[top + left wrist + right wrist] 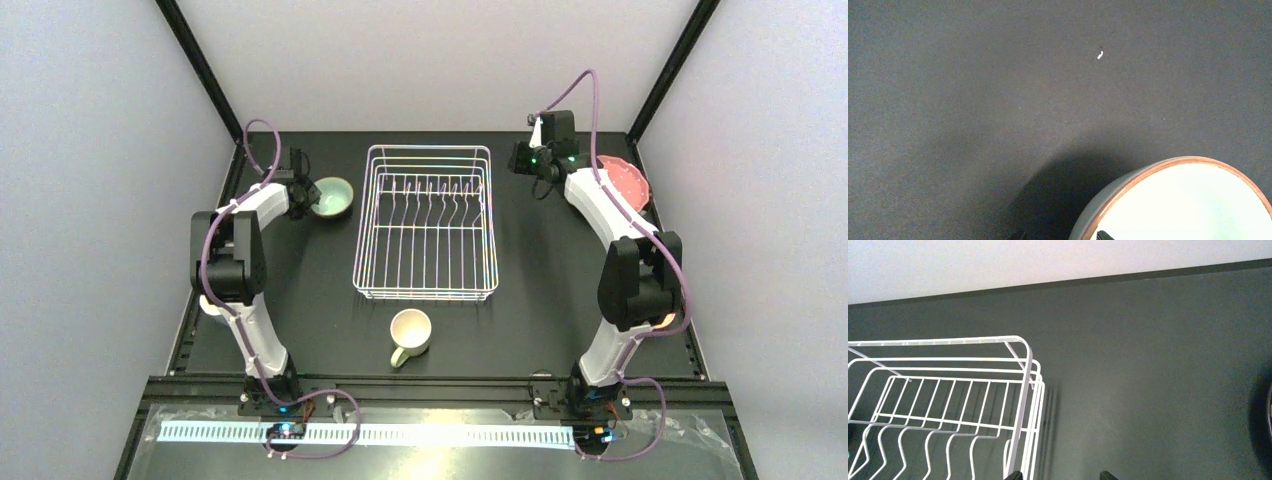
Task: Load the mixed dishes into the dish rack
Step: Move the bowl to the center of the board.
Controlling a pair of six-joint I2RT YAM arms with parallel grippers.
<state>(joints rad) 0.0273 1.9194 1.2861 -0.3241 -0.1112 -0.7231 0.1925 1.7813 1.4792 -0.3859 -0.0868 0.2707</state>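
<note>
1. Left gripper (304,191) has jaws apart across the rim of the pale-green bowl (333,196), left of the dish rack (428,149).
2. Right gripper (1060,475) has jaws apart and empty, beside the rack's far right corner.

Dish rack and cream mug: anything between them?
Nothing. The top view shows only bare black table between the cream mug and the near rim of the dish rack.

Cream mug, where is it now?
Top view: the cream mug sits on the table just in front of the near edge of the dish rack, about mid-width.
</note>
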